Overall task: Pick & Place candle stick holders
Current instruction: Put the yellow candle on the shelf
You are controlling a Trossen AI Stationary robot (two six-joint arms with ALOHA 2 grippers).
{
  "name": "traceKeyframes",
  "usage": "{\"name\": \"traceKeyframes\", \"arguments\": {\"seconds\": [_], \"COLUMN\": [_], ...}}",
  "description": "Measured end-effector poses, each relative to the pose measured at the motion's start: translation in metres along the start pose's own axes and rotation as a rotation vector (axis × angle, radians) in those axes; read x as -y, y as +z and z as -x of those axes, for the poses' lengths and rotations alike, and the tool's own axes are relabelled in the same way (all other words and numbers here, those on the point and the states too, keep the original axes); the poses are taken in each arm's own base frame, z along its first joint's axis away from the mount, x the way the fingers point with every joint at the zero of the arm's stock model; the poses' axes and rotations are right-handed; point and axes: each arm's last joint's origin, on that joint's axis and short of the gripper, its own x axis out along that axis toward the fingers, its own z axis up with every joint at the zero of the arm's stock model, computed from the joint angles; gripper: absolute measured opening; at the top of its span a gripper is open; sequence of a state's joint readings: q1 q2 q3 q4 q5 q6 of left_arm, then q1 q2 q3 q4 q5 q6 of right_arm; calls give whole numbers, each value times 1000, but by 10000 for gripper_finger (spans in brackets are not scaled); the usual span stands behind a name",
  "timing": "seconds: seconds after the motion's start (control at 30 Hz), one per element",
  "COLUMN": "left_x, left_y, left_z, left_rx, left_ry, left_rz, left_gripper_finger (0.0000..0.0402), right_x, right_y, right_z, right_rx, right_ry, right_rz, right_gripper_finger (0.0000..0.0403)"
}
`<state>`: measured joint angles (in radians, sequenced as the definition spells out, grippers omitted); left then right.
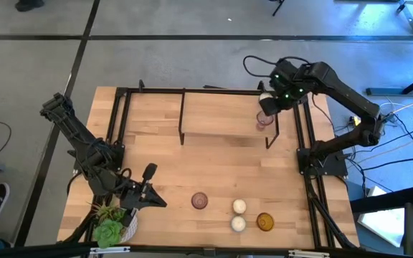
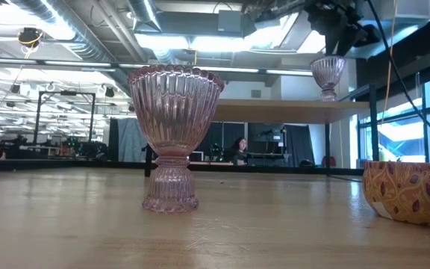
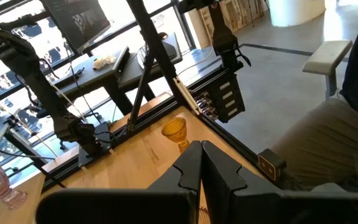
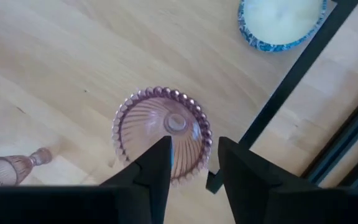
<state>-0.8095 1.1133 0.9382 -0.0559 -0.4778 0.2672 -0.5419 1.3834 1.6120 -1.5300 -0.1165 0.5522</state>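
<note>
The right gripper (image 1: 267, 107) hangs over the far right part of the table (image 1: 214, 165), above a raised wooden shelf (image 2: 290, 110) held on a black frame. A pink glass holder (image 4: 161, 132) stands upright on that shelf. In the right wrist view its beaded rim lies just ahead of the two dark fingers (image 4: 154, 168), which stand parted, one to each side of the rim's near edge. They look released around it, though whether a pad touches the glass cannot be told. The shelf seems to be the drop-off place, so this holder is probably being set down or has just been let go.

A cream holder with a blue rim (image 4: 281, 22) sits nearby, beside a black bar. A second pink holder (image 1: 200, 201), two cream holders (image 1: 239, 215) and an amber one (image 1: 265, 222) wait in a loose group at the table's near edge, well apart from the shelf.

The left gripper (image 3: 199, 180) rests at the near left corner beside a potted plant (image 1: 110, 228), fingers closed on nothing.
</note>
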Motion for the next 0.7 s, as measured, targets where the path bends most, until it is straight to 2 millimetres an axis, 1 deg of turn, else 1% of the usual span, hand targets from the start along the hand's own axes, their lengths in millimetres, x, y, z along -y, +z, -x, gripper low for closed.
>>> {"name": "traceKeyframes", "arguments": {"seconds": [0.2, 0.3, 0.43, 0.53, 0.6, 0.7], "left_x": [0, 0, -2, -5, -6, -6], "left_y": [0, 0, -1, -2, -3, -5], "left_z": [0, 0, -1, -2, -5, -9], "left_rx": [0, 0, -3, -9, -16, -27], "left_ry": [0, 0, 7, 20, 22, 12], "left_rz": [0, -1, -3, 6, 12, 11], "left_gripper_finger": [4, 4, 4, 4, 4, 4], "right_x": [0, -8, -29, -46, -59, -74], "right_y": [-2, -3, -2, -4, -6, -9], "right_z": [10, 16, 19, 18, 10, -6], "right_rx": [14, 58, 153, 188, 171, 110], "right_ry": [-20, 14, 120, 185, 196, 169], "right_rz": [15, 66, 163, 226, 263, 309], "right_gripper_finger": [135, 135, 135, 135, 135, 135]}}
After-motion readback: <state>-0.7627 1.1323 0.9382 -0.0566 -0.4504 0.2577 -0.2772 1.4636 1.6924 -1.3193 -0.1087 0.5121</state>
